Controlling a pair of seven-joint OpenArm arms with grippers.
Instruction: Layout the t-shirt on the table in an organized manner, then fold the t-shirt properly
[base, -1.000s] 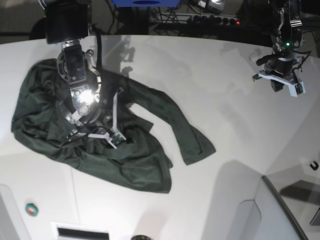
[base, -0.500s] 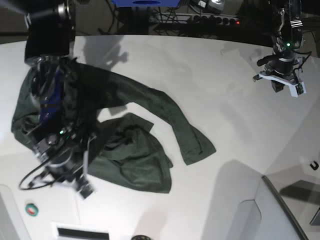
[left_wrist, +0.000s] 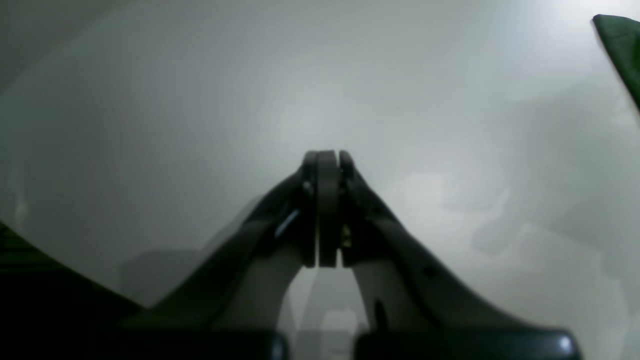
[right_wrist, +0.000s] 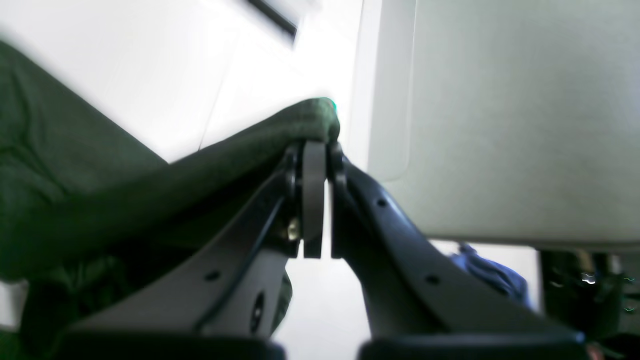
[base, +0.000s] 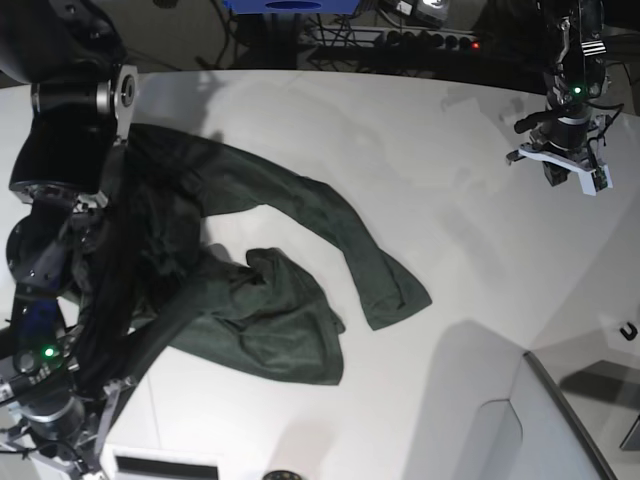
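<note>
Dark green, plain t-shirt (base: 270, 300) is showing against the smooth white table (base: 450, 250), black grippers framing it.

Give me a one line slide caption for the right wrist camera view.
Right gripper shut on a fold of the dark green t-shirt, lifting it above the white table.

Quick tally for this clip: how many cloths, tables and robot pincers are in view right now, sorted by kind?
Cloth: 1, the t-shirt
Table: 1, the table
Pincers: 2, the left pincer shut over bare table, the right pincer shut on the t-shirt's fabric
Total: 4
</note>
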